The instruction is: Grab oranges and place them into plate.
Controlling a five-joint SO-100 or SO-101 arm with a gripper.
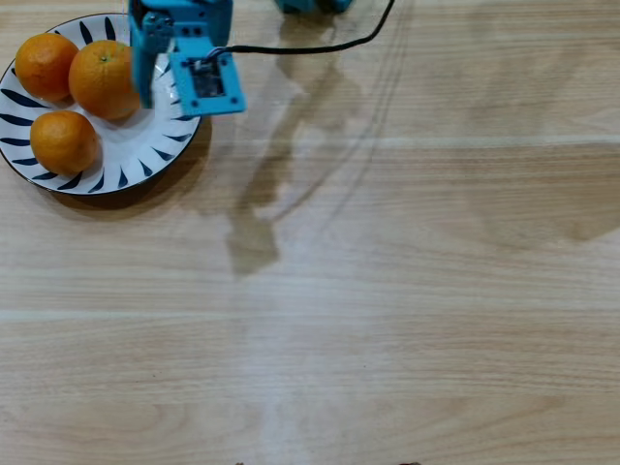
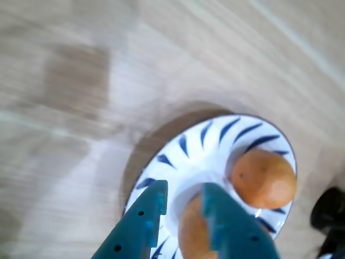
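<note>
Three oranges lie on the plate [image 1: 145,145] at the top left of the overhead view: one at the back left [image 1: 46,66], a larger one in the middle [image 1: 104,79] and one in front [image 1: 63,141]. My blue gripper [image 1: 150,92] hangs over the plate's right part, just beside the middle orange. In the wrist view the gripper [image 2: 183,189] is nearly closed, with white plate [image 2: 215,129] and part of an orange showing between its fingers. That orange [image 2: 191,232] sits partly behind the right finger, and another orange [image 2: 264,179] lies further right. The third is out of the wrist view.
A black cable [image 1: 310,46] runs from the arm toward the top edge. The light wooden table [image 1: 387,291] spreads to the right and front of the plate. A dark object [image 2: 329,210] shows at the wrist view's right edge.
</note>
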